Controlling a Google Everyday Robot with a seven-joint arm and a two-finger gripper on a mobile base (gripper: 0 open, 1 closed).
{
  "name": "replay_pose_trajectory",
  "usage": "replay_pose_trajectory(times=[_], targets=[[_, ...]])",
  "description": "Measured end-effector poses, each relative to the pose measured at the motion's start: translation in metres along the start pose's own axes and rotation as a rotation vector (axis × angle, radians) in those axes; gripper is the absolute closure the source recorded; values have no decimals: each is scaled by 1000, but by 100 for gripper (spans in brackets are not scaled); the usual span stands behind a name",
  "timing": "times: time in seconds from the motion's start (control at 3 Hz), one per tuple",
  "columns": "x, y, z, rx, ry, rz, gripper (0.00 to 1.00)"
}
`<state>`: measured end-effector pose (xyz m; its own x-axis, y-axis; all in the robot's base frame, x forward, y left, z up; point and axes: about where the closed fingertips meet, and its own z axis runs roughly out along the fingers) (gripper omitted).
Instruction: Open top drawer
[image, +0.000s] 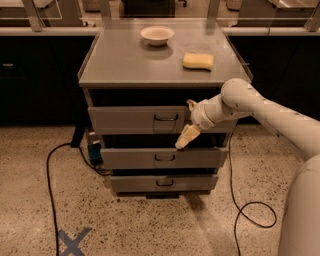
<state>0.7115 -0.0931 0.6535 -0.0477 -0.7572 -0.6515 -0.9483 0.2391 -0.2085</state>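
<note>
Before top drawer, hand hides its right part.

Cream tool on smooth white arm

1. The top drawer is sitting just under the cabinet top, its wide grey front facing out.
2. Its small dark handle is sitting at the front's centre.
3. The gripper is hanging just right of and below that handle.
</note>
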Motion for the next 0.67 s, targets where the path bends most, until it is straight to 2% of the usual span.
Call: replay_pose_trajectory(times=[0.67], targets=[[-3, 2, -3, -19, 13, 15, 0]])
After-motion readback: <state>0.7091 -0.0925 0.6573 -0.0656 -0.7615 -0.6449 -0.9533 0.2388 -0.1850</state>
